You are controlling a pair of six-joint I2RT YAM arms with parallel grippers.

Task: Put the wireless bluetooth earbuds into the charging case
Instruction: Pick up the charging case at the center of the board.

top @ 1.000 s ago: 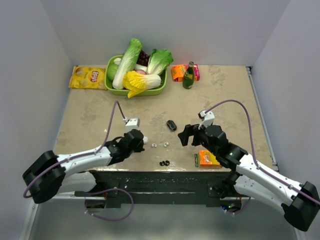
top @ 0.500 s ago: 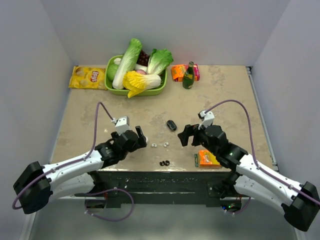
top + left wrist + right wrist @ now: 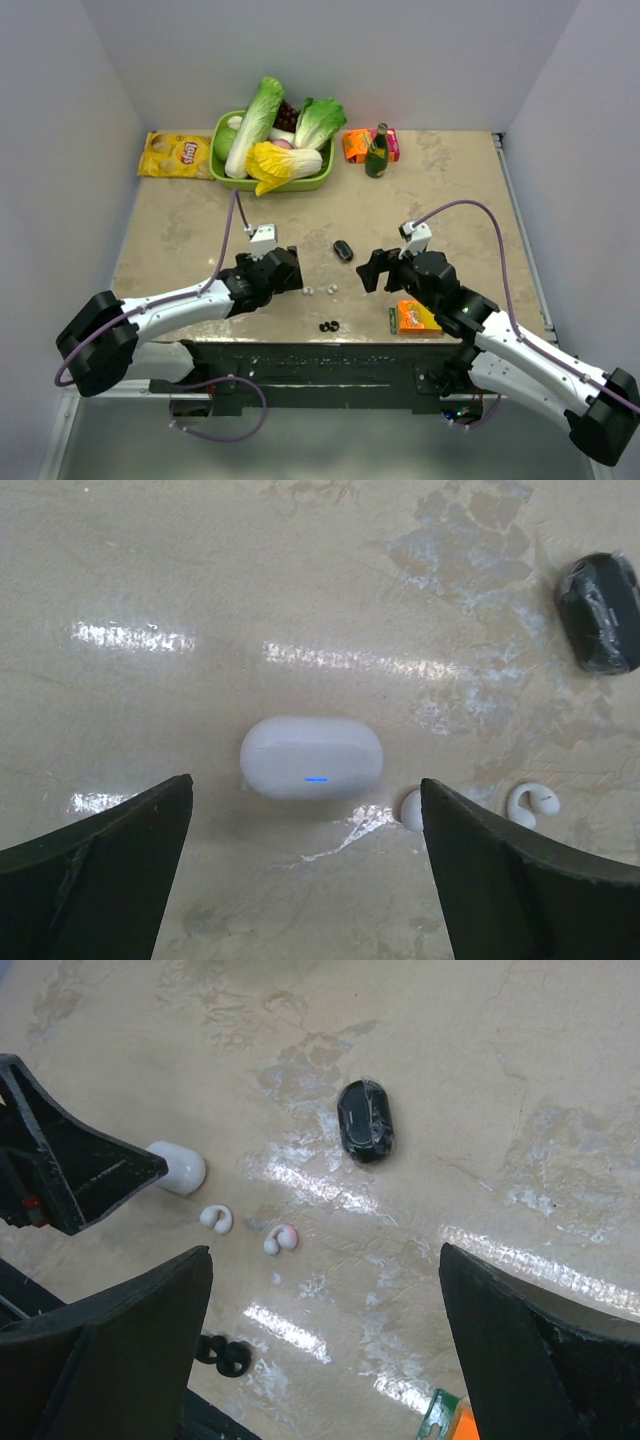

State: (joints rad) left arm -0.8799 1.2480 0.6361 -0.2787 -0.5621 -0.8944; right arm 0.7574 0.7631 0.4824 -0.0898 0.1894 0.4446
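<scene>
**Arm pose.** We see the left arm stretched low from its base at the lower left toward the middle of the table (image 3: 450,200). The left gripper (image 3: 285,274) sits just above the surface with its fingers (image 3: 110,860) spread wide and nothing between them. The right arm reaches in from the lower right with its elbow raised. The right gripper (image 3: 372,270) faces the left one across a gap, and it too is spread wide and empty.

**Task items.**
- The white case (image 3: 311,757) lies flat on the table, lid down, in line with the gap between the left fingers. A short blue line is lit on its front.
- The two white earbuds (image 3: 533,805) lie loose just to its right, apart from each other.
- The black case (image 3: 365,1120) lies shut, farther from the near edge, well apart from the white one.
- The two black earbuds (image 3: 328,326) lie together near the table's front edge.

No earbud is in a case.

**Limits of view.**
- From above, the left gripper covers the white case.
- In the right wrist view, a left finger overlaps the white case.
- In that same view, the right gripper's own finger cuts off part of the black earbuds, and only a corner of an orange packet (image 3: 452,1425) shows at the bottom edge.
- In the left wrist view, the black case is cut by the frame edge, and one white earbud sits tight against the finger's outline.
- We cannot tell left earbud from right.
</scene>
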